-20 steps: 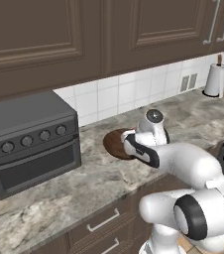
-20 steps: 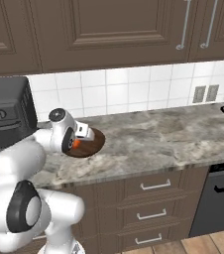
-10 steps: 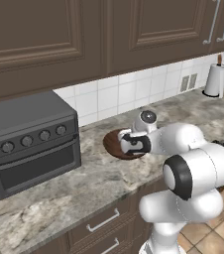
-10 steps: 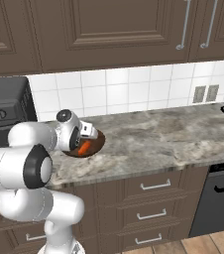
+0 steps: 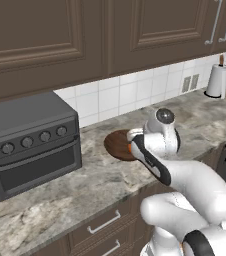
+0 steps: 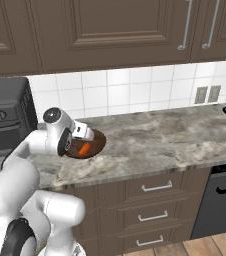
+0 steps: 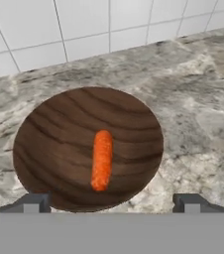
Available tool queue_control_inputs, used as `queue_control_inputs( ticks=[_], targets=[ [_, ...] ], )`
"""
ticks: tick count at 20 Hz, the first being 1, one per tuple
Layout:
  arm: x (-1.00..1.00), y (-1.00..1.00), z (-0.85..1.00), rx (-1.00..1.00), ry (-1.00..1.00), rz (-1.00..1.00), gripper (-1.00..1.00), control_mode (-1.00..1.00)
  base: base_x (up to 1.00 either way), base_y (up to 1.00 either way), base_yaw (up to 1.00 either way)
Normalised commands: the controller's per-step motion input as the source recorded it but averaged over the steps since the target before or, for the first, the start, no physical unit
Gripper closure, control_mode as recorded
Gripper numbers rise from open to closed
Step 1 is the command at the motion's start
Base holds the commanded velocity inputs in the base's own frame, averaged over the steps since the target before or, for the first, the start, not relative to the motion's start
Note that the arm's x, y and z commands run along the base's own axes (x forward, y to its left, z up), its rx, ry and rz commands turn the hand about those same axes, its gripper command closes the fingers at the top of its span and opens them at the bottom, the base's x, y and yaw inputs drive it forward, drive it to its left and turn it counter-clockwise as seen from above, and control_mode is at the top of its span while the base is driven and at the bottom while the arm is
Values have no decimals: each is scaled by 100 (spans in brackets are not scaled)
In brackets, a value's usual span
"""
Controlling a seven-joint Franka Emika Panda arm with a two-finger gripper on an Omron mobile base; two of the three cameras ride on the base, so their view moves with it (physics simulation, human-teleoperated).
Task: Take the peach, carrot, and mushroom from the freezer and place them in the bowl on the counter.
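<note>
Hand view | bowl (image 7: 59, 129) on counter (image 7: 198, 114) holds carrot (image 7: 102, 159) | claw (image 7: 114, 202) fingers apart, empty

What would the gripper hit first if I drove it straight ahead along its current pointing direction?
Most likely the carrot, which lies in the bowl almost dead ahead between the spread fingertips. If it slips past the carrot, it meets the bowl's wooden floor. Depth is hard to judge here.
</note>
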Motion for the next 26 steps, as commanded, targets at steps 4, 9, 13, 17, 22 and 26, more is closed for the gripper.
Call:
queue_control_inputs(
  ticks=[4,9,13,17,22,26],
  targets=[
    [-100,-12,58,8,6,-6,-100,-100,0,0,0],
    [-60,-2,10,2,4,0,-100,100,-40,0,2],
    [0,0,0,0,0,0,-100,100,-100,0,44],
    [0,0,0,0,0,0,-100,100,-92,0,66],
    [0,0,0,0,0,0,-100,100,-59,14,80],
    [0,0,0,0,0,0,-100,100,-46,87,72]
  ],
)
